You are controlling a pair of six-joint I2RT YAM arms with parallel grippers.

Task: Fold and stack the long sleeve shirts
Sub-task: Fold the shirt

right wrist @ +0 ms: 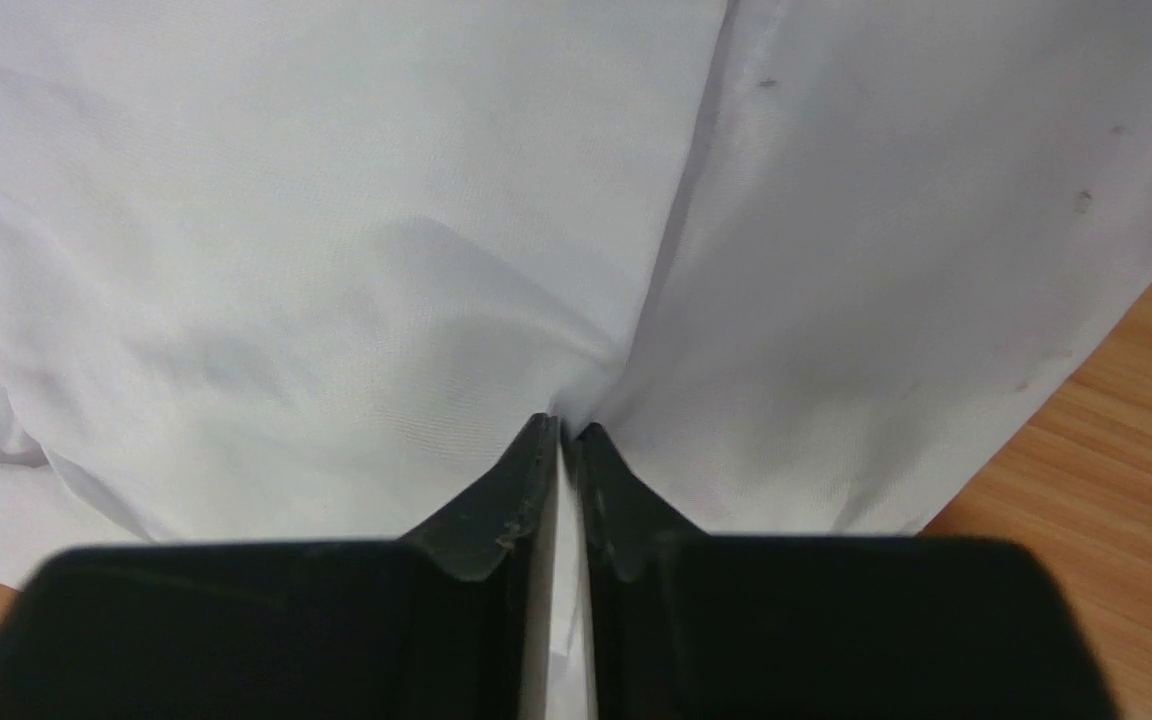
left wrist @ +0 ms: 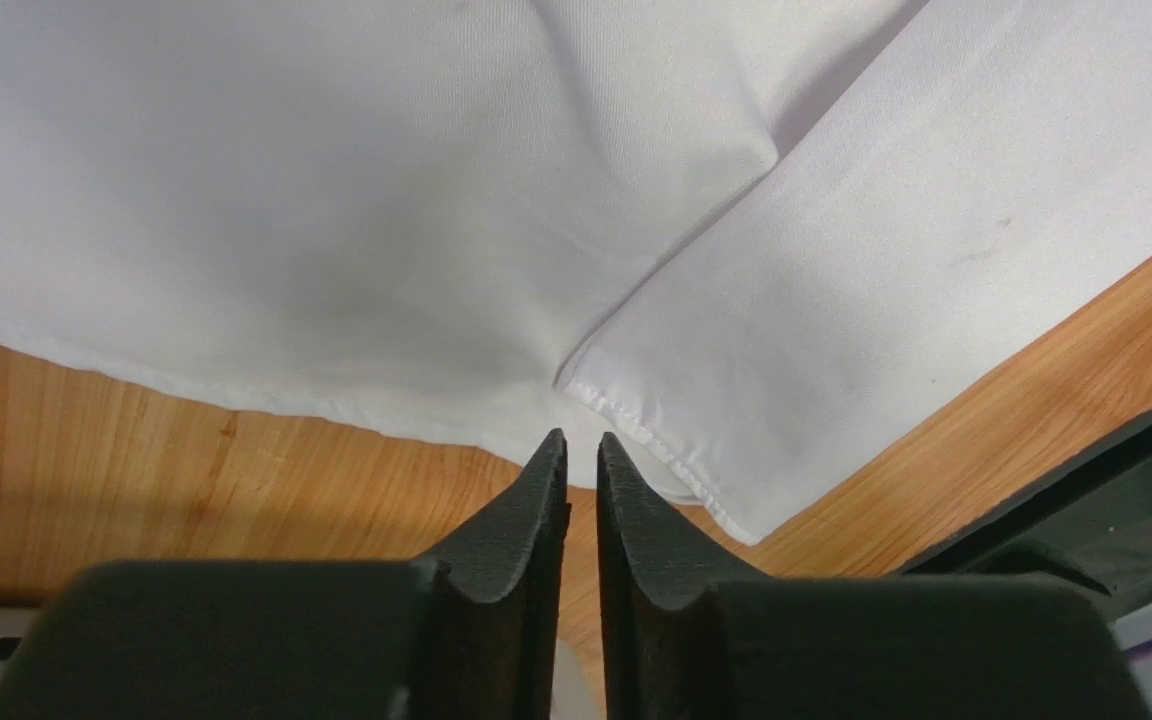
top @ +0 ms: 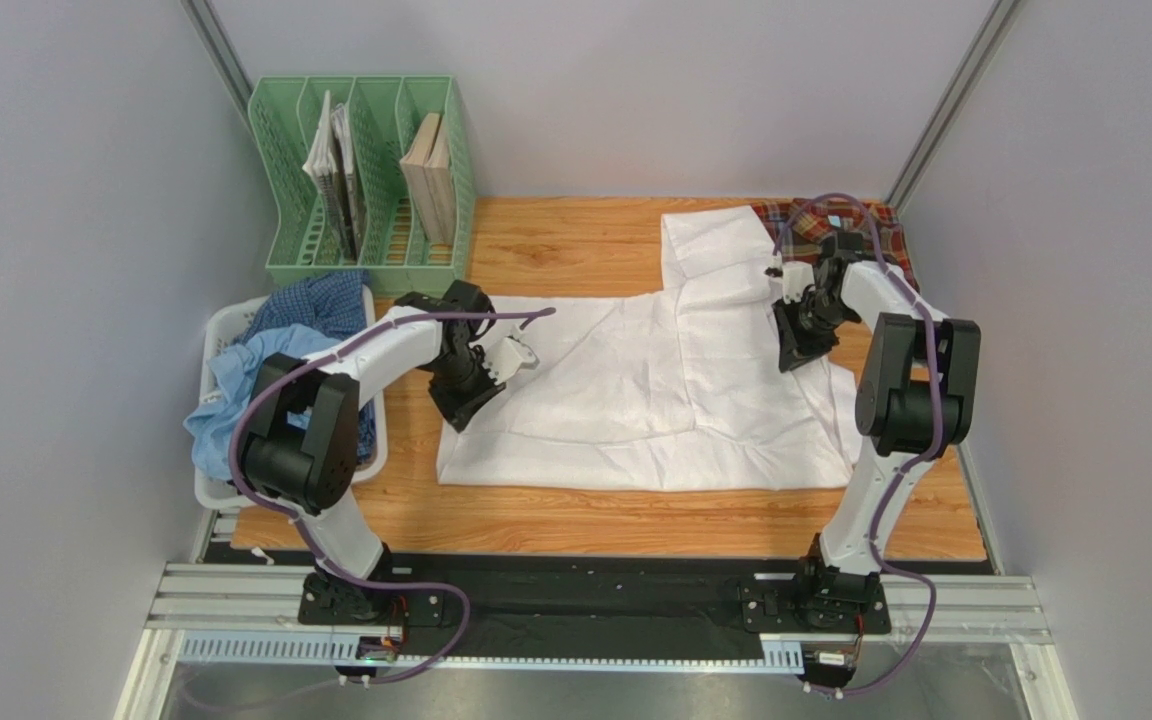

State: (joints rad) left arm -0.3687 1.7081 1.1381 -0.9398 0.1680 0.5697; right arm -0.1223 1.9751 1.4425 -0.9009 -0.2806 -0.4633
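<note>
R claw (right wrist: 567, 435) pinches white shirt (right wrist: 312, 225); plaid shirt (top: 782, 225) top cam only.

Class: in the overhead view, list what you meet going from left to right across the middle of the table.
basket of blue shirts → left tool → white shirt → right tool

The plaid shirt (top: 785, 225) at far right is partly hidden by the right arm; the basket (top: 225, 323) at left is mostly hidden by blue shirts (top: 244, 375).
</note>
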